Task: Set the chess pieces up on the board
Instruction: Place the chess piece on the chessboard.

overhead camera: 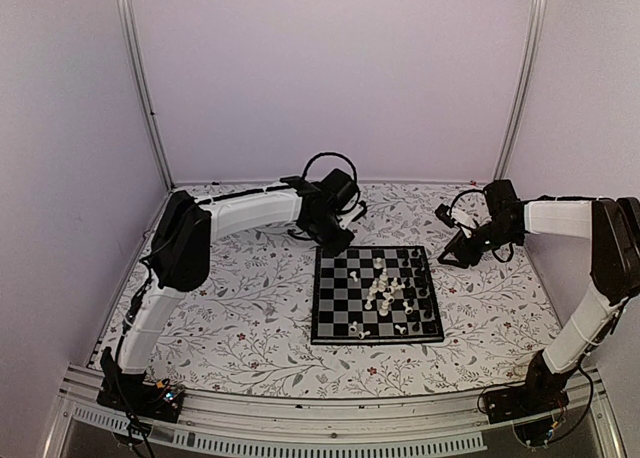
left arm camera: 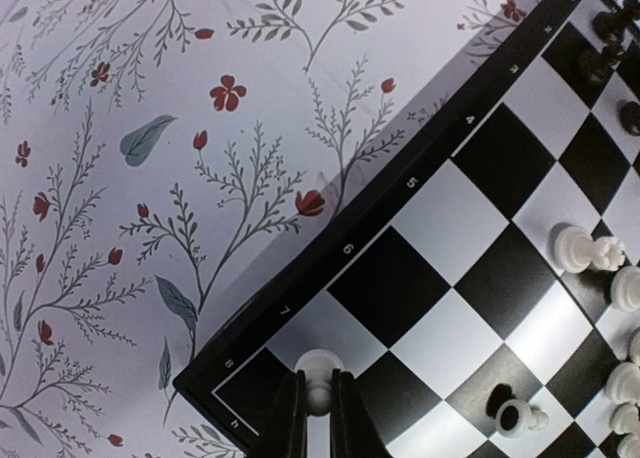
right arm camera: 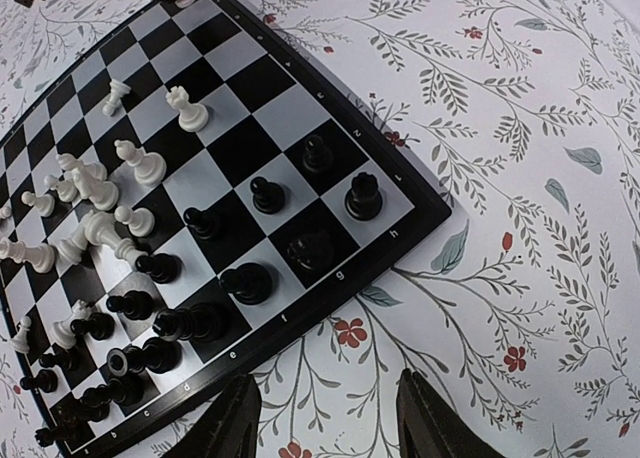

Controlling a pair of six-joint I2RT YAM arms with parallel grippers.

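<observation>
The board (overhead camera: 335, 300) lies mid-table, and its corner fills the left wrist view (left arm camera: 470, 218). My left gripper (overhead camera: 333, 241) is shut on a white pawn (left arm camera: 319, 376) and holds it over the pale square by the mark 7, near the board's far left corner. Loose white pieces (overhead camera: 384, 288) crowd the board's middle, some lying down. Black pieces (overhead camera: 425, 300) stand along its right side, and also show in the right wrist view (right arm camera: 248, 282). My right gripper (overhead camera: 452, 252) is open and empty over the cloth, just off the board's far right corner (right arm camera: 325, 423).
The floral cloth (overhead camera: 240, 308) covers the table round the board. Pale lavender walls and metal frame posts (overhead camera: 143, 88) close in the back and sides. The left arm reaches across the far left of the table.
</observation>
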